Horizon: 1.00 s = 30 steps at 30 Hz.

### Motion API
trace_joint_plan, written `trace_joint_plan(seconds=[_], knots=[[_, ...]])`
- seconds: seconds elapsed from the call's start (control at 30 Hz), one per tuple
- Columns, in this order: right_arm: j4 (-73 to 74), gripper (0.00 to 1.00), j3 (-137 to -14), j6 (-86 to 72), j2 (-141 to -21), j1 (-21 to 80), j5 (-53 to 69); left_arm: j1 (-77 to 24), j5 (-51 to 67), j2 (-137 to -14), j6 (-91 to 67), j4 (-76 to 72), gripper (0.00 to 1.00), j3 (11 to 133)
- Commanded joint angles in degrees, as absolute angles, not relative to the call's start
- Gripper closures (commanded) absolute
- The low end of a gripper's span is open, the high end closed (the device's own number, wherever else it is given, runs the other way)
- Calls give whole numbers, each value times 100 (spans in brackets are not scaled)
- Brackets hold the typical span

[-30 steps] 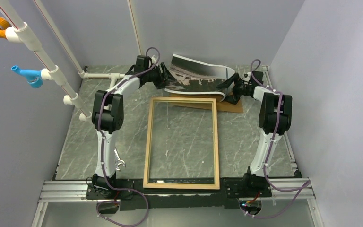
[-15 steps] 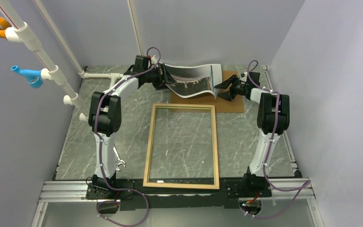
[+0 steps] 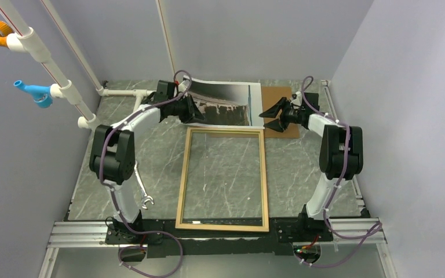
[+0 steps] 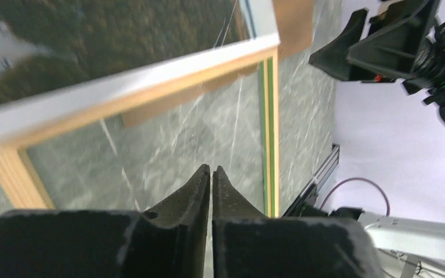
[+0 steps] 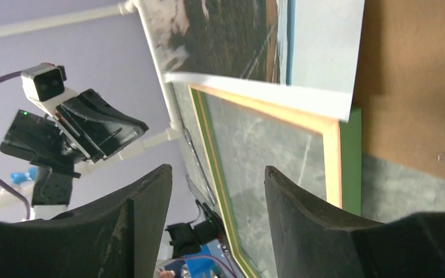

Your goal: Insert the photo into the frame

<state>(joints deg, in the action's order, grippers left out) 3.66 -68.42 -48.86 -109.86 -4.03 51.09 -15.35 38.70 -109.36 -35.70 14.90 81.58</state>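
Two empty grippers: your left gripper point(image 4: 211, 174) is pinched shut on nothing, your right gripper point(image 5: 217, 168) is partly open. Between them, just ahead of each, the photo point(image 3: 223, 104) lies overlapping the frame's point(image 3: 182, 174) far rail, probably parked there for a cleaner regrasp.

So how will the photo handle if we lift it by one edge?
Probably floppy: the photo shows almost no edge thickness in the right wrist view, so it should sag. Likely light and quick to slide, since it rests loosely across the frame and backing board. Being that thin, it may crease under a hard pinch.
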Motion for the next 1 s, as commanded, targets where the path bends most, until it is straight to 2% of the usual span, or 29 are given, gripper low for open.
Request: trace_joint_plan(seconds=[0.0,0.1,0.23,0.3,0.37,0.43,0.53,0.7,0.97], knots=[[1334,37,-6619,-3879,-10365,-398,4945,-1546,3772,-10141,-3282,1561,93,7388],[1968,34,-6588,-3322,-10023,-338,4541,-1547,3762,-9714,-3295,1445,100,6746],[2490,29,-6567,-2880,-9645,-188,4011,-1547,3460,-9372,-3181,1623,99,6244],[2612,27,-6541,-2756,-9494,-85,3804,-1539,3247,-9360,-3137,1843,88,6220],[2632,26,-6494,-2738,-9431,-36,3720,-1510,3059,-9466,-3083,2046,67,6364],[2561,25,-6402,-2789,-9413,41,3724,-1453,2877,-9659,-3044,2231,50,6604],[2523,25,-6348,-2821,-9454,155,3727,-1256,2736,-10006,-3081,2368,41,6993],[2628,24,-6449,-2737,-9505,162,3641,-828,2485,-10425,-3325,2173,35,7298],[2722,22,-6616,-2669,-9635,169,3633,-313,2603,-11190,-3663,1548,36,7556]])
